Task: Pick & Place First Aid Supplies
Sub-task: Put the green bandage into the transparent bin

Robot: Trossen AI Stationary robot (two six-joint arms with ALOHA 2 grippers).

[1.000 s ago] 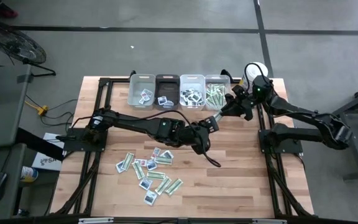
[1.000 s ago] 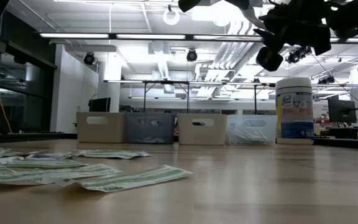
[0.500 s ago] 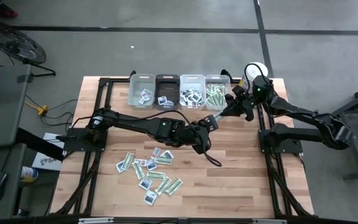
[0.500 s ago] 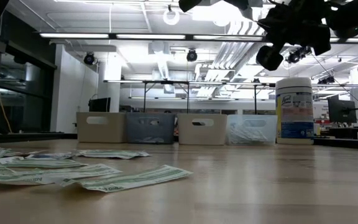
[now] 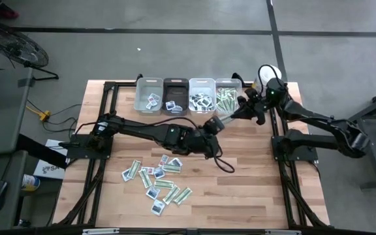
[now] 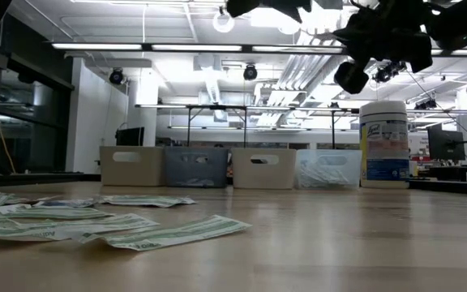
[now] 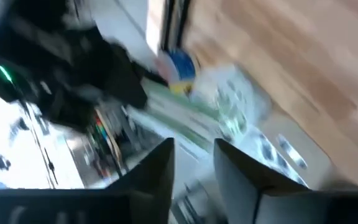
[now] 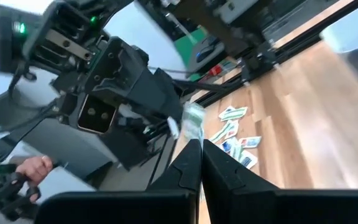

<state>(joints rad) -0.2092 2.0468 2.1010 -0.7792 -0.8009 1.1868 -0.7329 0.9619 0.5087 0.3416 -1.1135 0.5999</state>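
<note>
The left wrist view is smeared by motion: the packet (image 7: 185, 118) beyond the left tool (image 7: 194, 168) shows only as a green-and-white streak, its print unreadable. In the low view both arms are cut off by the top edge. From above, the packets in the bins (image 5: 188, 96) are small but can be told apart by colour.

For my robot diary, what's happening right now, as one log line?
step: handover | right gripper: shut on green packet | left gripper: open, beside it

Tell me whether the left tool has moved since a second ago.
Yes. In the high view the left tool has shifted toward the row of bins, nearer the clear bin than before.
</note>
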